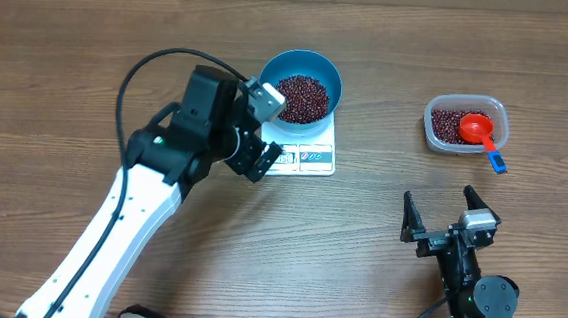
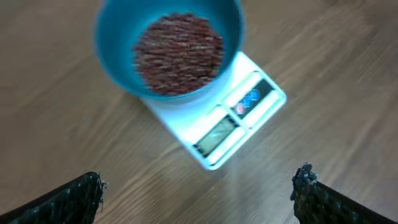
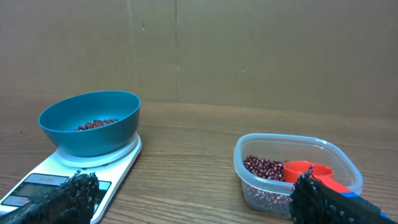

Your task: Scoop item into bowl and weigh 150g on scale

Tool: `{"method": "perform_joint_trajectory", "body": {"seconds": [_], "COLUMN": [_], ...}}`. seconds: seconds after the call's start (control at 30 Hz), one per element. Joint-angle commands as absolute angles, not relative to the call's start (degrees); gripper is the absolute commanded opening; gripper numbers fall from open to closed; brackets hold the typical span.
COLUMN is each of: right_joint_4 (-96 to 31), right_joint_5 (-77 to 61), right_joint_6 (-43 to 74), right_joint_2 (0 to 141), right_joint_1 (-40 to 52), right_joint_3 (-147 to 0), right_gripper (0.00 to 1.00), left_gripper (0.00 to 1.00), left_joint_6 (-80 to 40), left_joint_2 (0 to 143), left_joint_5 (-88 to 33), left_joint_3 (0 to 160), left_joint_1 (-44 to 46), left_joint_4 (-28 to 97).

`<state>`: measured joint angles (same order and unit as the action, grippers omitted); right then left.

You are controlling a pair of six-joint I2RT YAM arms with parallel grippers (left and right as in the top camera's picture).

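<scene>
Overhead, fill: the bowl point(image 1: 333, 82) stands on the scale point(image 1: 309, 159) with a heap of beans point(image 1: 301, 97) inside.
Overhead, scoop: the red scoop point(image 1: 477, 127) lies in the clear tub point(image 1: 434, 111) on the beans left there, and nothing holds it.
Overhead, left gripper point(image 1: 264, 163): above the scale's near left corner, fingers apart, empty.
Overhead, right gripper point(image 1: 439, 200): near the front edge, fingers spread wide, empty, apart from the tub.
Overhead, room: bare table point(image 1: 91, 45) lies between scale and tub, with an open path either way.
Left wrist, reading: blurred. The display point(image 2: 216, 134) cannot be read, so the weight is unknown.
Left wrist, clearance: both fingertips sit at the lower corners, clear of the bowl rim.
Right wrist, layout: bowl on scale to the left, tub with scoop to the right, open wood between them.
Right wrist, stock: the tub looks under half full.
Status, judged: scooping looks done. What remains is drawing the left arm back.
</scene>
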<state>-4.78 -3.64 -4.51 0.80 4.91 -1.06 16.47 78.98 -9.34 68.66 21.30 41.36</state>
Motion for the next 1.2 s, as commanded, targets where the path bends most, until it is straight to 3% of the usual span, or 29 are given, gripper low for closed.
{"method": "perform_joint_trajectory", "body": {"seconds": [0.0,0.4,0.83,1.17], "right_joint_4": [-4.6,-4.6,-4.6,-4.6], "right_joint_5": [-3.03,-3.03,-3.03,-3.03], "right_joint_6": [-4.19,-4.19,-4.19,-4.19], "right_joint_2": [0.16,0.16,0.16,0.16], "right_joint_1": [5.19,5.19,5.19,5.19], "right_joint_3": [-0.45,-0.45,-0.45,-0.45], "right_gripper": [1.0,1.0,1.0,1.0], "left_gripper": [1.0,1.0,1.0,1.0], "left_joint_6": [16.71,14.96,14.61,18.76], "left_joint_2": [72.55,52.99,28.16,9.26], "left_joint_5": [-1.37,-7.25,-1.17,1.08], "left_joint_3": [69.84,59.75,24.45,7.35], "left_joint_1": [18.83,1.1,-0.47,-0.45], "left_joint_4": [41.5,30.96,3.99,2.28]}}
